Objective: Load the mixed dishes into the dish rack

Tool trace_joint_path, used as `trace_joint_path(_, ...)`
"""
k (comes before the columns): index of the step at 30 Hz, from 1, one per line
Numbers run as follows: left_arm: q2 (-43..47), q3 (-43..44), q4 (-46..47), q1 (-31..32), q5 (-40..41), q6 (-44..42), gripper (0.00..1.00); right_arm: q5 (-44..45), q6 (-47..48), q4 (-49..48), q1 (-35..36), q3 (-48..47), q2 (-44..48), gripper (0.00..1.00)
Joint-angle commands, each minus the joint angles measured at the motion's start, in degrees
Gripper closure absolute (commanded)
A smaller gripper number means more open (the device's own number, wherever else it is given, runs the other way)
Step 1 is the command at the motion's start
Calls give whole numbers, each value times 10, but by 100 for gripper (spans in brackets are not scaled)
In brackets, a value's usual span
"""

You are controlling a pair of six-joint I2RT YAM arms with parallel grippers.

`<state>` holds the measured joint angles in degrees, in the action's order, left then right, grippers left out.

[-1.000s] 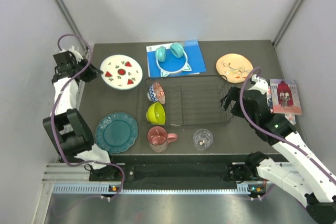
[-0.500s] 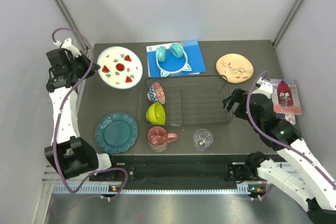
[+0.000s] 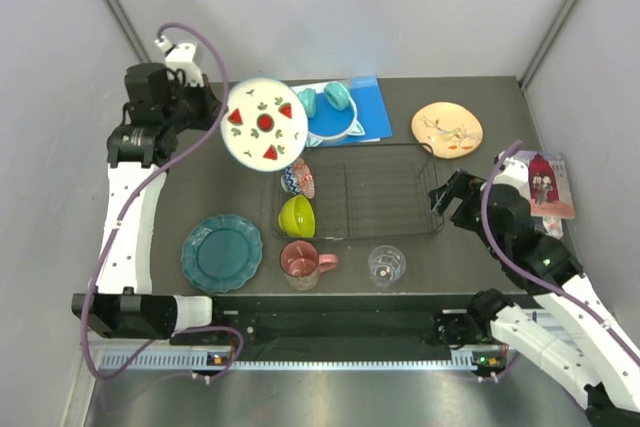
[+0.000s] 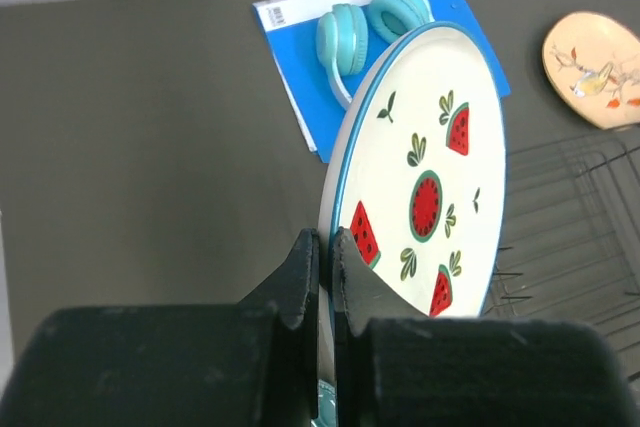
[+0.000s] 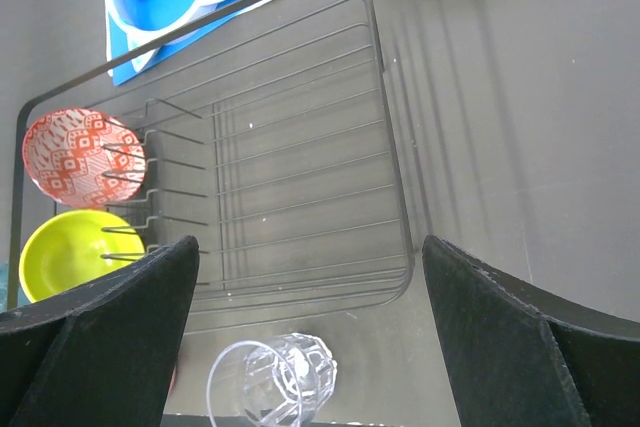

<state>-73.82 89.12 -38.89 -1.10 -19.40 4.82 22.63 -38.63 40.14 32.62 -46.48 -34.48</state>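
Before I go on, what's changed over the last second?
The left gripper, shut on the watermelon plate, lifted it off the table and swung it right, toward the dish rack. The open right gripper backed slightly away from its right end. Everything else stayed put.

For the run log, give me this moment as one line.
left fingers: shut on watermelon plate, off table | right fingers: open, by dish rack
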Motion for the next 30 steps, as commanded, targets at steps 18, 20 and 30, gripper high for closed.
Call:
trace_joint_path(18,-85,162,0,326,218,-235,100,28,-12,18,5,14,46,8)
trace_joint_path(20,-91,164,17,342,233,-269,100,29,-13,17,5,17,46,8)
trace_joint_path(30,-99,129,94,416,311,-410,100,30,-9,16,5,21,57,8)
